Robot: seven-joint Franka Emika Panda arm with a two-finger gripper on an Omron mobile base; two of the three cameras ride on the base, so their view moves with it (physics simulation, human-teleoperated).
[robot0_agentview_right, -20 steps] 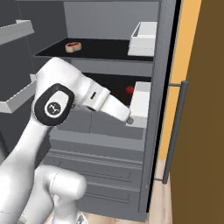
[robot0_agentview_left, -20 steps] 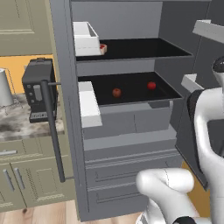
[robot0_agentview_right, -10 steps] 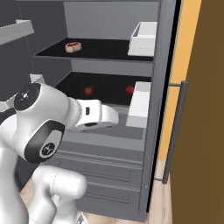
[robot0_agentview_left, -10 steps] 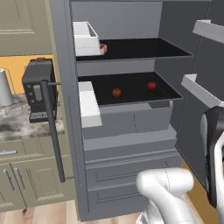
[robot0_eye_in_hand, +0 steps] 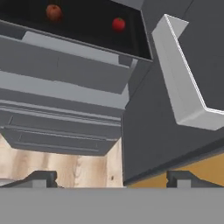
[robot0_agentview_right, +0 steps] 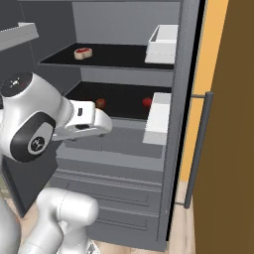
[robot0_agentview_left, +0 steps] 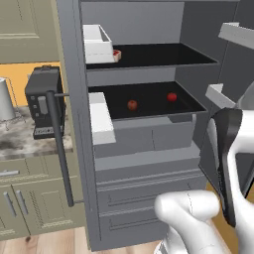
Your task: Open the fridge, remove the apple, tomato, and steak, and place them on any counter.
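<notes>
Since a moment ago my arm has swung back from the shelves: in the left base view it now fills more of the lower right corner, and in the right base view my forearm has pulled toward the left, away from the fridge [robot0_agentview_right: 124, 149] interior. Nothing on the shelves has moved.

From left to right in the left base view, I see the counter [robot0_agentview_left: 20, 141] with a dark coffee machine [robot0_agentview_left: 42, 101] on it, then the open left door with its long bar handle [robot0_agentview_left: 60, 149] and two white door bins [robot0_agentview_left: 101, 119]. Behind the upper bin, at the left end of the top shelf, lies the steak [robot0_agentview_left: 117, 54]; in the right base view it shows fully [robot0_agentview_right: 83, 52], flat and red with a pale rim. On the lower shelf two round red things lie apart: the darker one, which I take for the apple [robot0_agentview_left: 132, 104], is on the left, and the brighter tomato [robot0_agentview_left: 171, 97] is on the right. Both drawers below the shelf are closed.

My gripper [robot0_eye_in_hand: 111, 178] is wide open and holds nothing. In the hand view its two tips stand far apart at the bottom, over the wooden floor [robot0_eye_in_hand: 65, 168] and the lower edge of the right door. The same view looks down at the apple [robot0_eye_in_hand: 53, 12] and the tomato [robot0_eye_in_hand: 118, 24] on their shelf, with one door bin [robot0_eye_in_hand: 183, 83] at the right. All three foods are well apart from my hand.
</notes>
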